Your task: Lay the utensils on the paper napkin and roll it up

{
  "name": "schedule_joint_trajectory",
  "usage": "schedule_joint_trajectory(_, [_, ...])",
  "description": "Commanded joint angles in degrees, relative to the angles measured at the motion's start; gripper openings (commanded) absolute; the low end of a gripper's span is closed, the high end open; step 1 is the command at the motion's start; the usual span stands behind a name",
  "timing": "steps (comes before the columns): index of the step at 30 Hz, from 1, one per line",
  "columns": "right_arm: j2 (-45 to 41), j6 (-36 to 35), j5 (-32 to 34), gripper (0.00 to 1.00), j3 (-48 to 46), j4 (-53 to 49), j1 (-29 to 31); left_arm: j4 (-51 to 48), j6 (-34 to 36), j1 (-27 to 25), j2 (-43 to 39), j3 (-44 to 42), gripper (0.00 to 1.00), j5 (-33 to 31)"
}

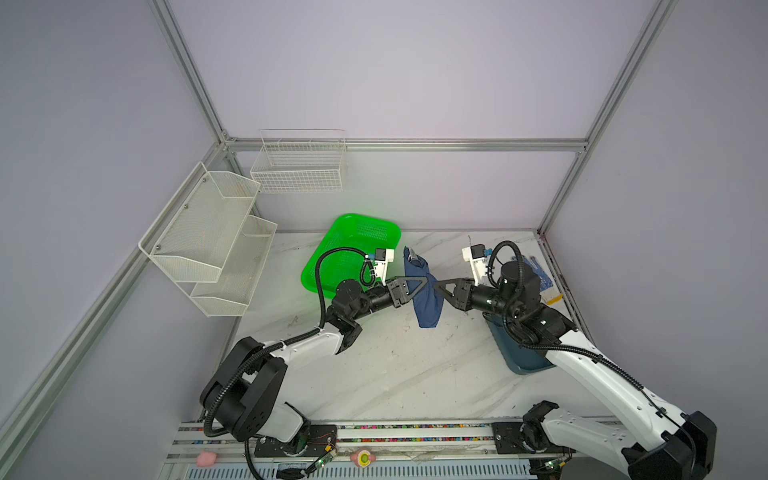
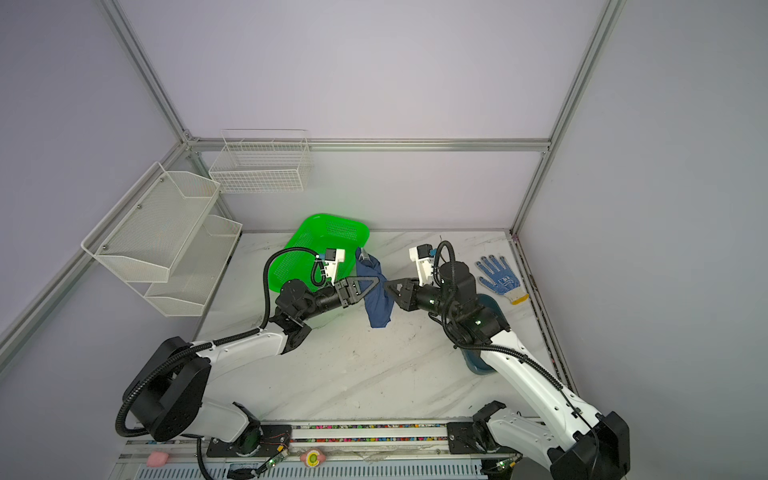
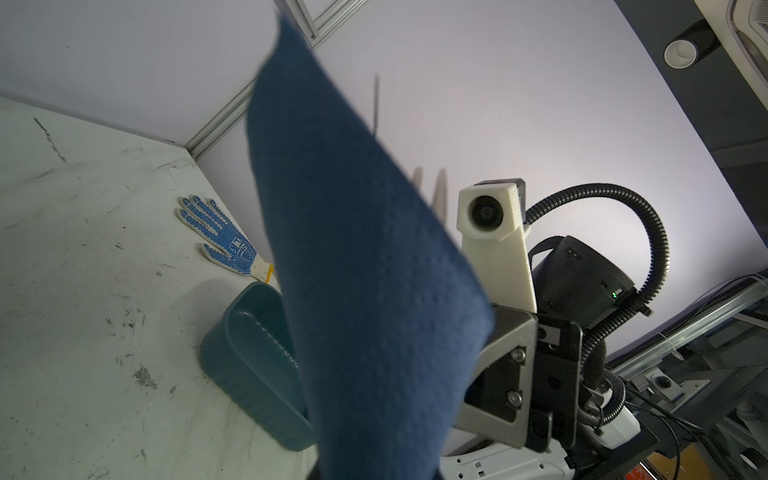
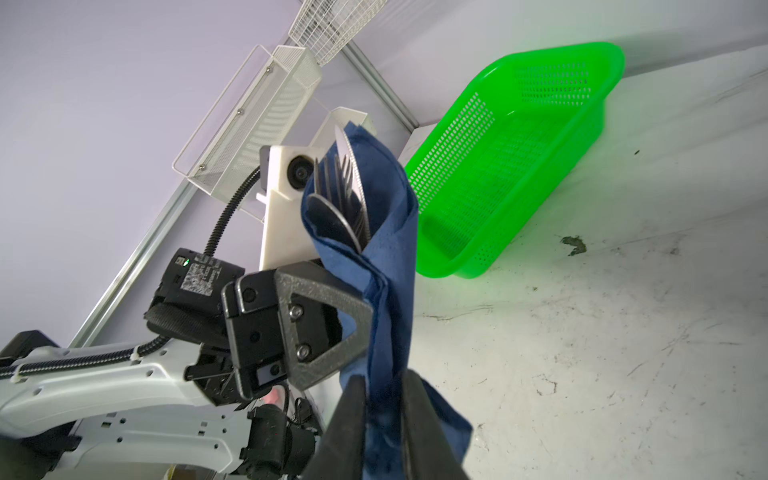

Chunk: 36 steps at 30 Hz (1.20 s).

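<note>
Both arms reach in from the near edge and meet above the middle of the desk [image 1: 395, 374], the left fingers [image 4: 316, 282] clamped on the rolled paper napkin [image 1: 426, 311] and the right fingers [image 4: 417, 415] narrow around its lower part, with paper touching both. The roll hangs clear of the desk, and the utensils [image 4: 345, 195] poke out of its top. Open desk lies toward the near edge; the green basket [image 1: 353, 232] sits just beside the roll toward the far edge, a teal tray [image 1: 523, 361] under the right arm, and a glove [image 2: 500, 278] by the right edge.
</note>
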Motion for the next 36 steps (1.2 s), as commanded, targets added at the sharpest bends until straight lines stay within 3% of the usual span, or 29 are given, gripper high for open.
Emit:
schedule_joint_trajectory(1, [-1.87,0.56,7.51,0.23,1.88,-3.23,0.31,2.71,1.54,0.29,-2.62,4.92,0.11,-0.52])
schedule_joint_trajectory(3, [-4.18,1.01,9.56,0.27,1.54,-5.29,0.31,2.63,1.68,0.32,-2.63,4.93,0.11,-0.61])
schedule_joint_trajectory(7, [-6.94,0.41,-2.04,0.21,1.18,-1.33,0.3,2.27,1.9,0.36,-2.68,4.85,0.11,-0.71])
schedule_joint_trajectory(12, [-3.12,-0.26,-11.38,0.14,3.55,-0.21,0.39,2.69,1.65,0.36,-2.64,4.92,0.11,-0.71])
schedule_joint_trajectory(21, [3.43,0.44,-1.04,0.09,4.45,-0.6,0.66,2.62,1.55,0.36,-4.4,4.81,0.11,0.07])
schedule_joint_trajectory(26, [2.36,2.15,6.64,0.09,3.11,-3.24,0.66,2.53,1.64,0.37,-5.25,4.86,0.11,0.42])
schedule_joint_trajectory(32, [0.58,1.15,3.69,0.13,2.41,-4.11,0.66,2.47,1.51,0.36,-5.08,5.07,0.11,0.57])
schedule_joint_trajectory(36, [-4.07,1.14,5.73,0.18,2.03,-4.33,0.66,2.35,1.55,0.35,-5.08,4.79,0.11,0.04])
